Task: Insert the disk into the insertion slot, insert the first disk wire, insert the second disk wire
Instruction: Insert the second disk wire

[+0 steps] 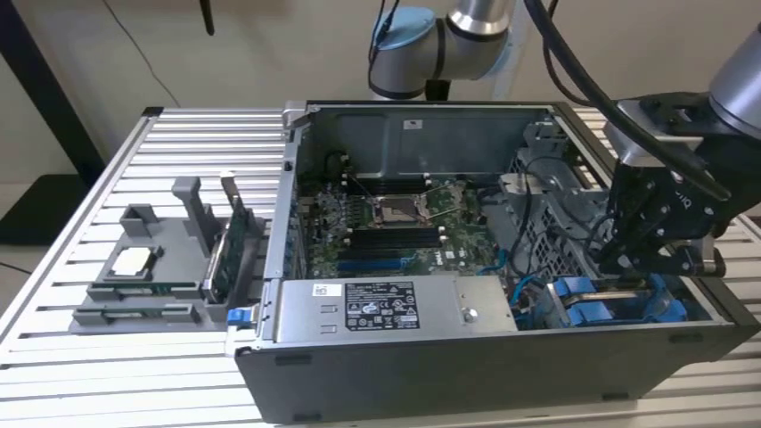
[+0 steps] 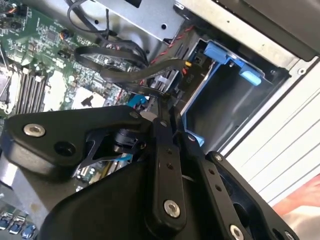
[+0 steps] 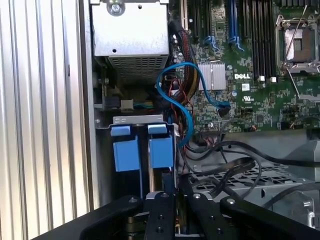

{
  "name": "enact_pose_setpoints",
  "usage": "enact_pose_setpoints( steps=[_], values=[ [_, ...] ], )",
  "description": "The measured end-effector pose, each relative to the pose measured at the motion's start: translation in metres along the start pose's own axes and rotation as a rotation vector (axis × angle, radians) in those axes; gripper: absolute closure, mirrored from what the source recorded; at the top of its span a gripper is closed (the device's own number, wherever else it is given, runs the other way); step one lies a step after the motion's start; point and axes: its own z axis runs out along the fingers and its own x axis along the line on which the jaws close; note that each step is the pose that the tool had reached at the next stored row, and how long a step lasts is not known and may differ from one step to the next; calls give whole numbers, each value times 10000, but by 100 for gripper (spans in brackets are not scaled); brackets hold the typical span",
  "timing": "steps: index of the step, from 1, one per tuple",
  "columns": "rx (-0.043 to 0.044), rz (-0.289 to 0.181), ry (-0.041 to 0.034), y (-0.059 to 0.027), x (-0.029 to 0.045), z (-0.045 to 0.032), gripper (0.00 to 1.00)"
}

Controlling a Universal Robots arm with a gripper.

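Exterior view first: open computer case [image 1: 356,357] lying on slatted metal worktop [image 1: 71,374], green board [image 1: 393,223] on its floor, silver labelled power box [image 1: 380,306] along near wall. Black hand [image 1: 626,267] lowered into case at exterior view's right, fingertips just above blue plastic rails of insertion slot [image 1: 618,303]. Thin silver edge between rails, maybe disk, cannot tell for sure. Outside case, at exterior view's left, grey holder [image 1: 149,267] with small parts and upright green card [image 1: 226,254].

Second wrist view: hand [image 2: 167,112] close to camera, two black fingers [image 2: 165,165] side by side and nearly touching, narrow gap only; whether something is pinched between tips, cannot tell. Just beyond tips, bundle of black and red wires [image 2: 145,70] and grey bay with blue tab [image 2: 227,57].

First wrist view: two blue carrier handles [image 3: 142,150] standing side by side in slot [image 3: 137,120], below silver power box [image 3: 130,30]. Blue cable [image 3: 185,100] looping beside them over board [image 3: 255,90]. Fingers [image 3: 162,215] close together, near black cables [image 3: 225,165].
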Motion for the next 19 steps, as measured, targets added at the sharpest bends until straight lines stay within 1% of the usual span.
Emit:
enact_pose_setpoints(
  steps=[5, 10, 14, 19],
  values=[
    [-16, -2, -1, -5, 14, 9, 84],
    [-56, 2, 1, -22, 57, 14, 84],
    [-58, 2, 0, -24, 61, 31, 84],
    [-64, -2, -82, -29, 62, 45, 84]
  ],
)
